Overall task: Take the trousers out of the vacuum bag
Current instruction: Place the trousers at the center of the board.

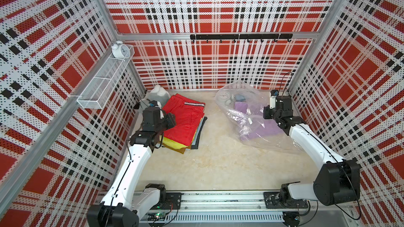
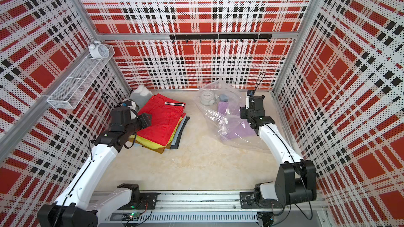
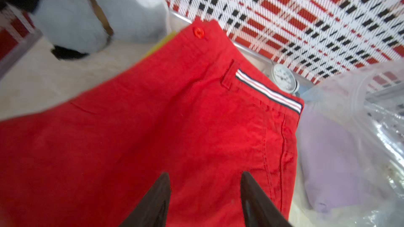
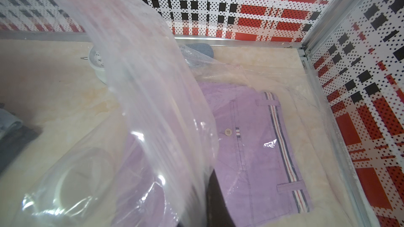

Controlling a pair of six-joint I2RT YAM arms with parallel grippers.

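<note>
Red, black and white plaid walls enclose a beige table (image 1: 218, 162). Six trousers show. A lilac pair (image 4: 251, 149) with a striped waistband lies flat inside the bag (image 1: 238, 114), just beyond and below the right gripper (image 1: 268, 113), which is clamped on the bag's upper film and holds it raised. Five others form a stack (image 1: 190, 127) outside the bag, well apart from that gripper: a red pair (image 3: 175, 127) on top, then yellow-green, mustard-brown, light blue and charcoal. The left gripper (image 3: 205, 174) hovers well above the red pair, jaws apart, gripping nothing. Beyond its fingertips sits one grey-white plush toy (image 1: 158, 96). Two white alarm clocks show: a clock (image 1: 224, 96) at the bag's far end, whether inside I cannot tell, and a clock (image 1: 120, 50) on a wire shelf (image 1: 98, 90) high above the left gripper. Their dials are too small to read.
</note>
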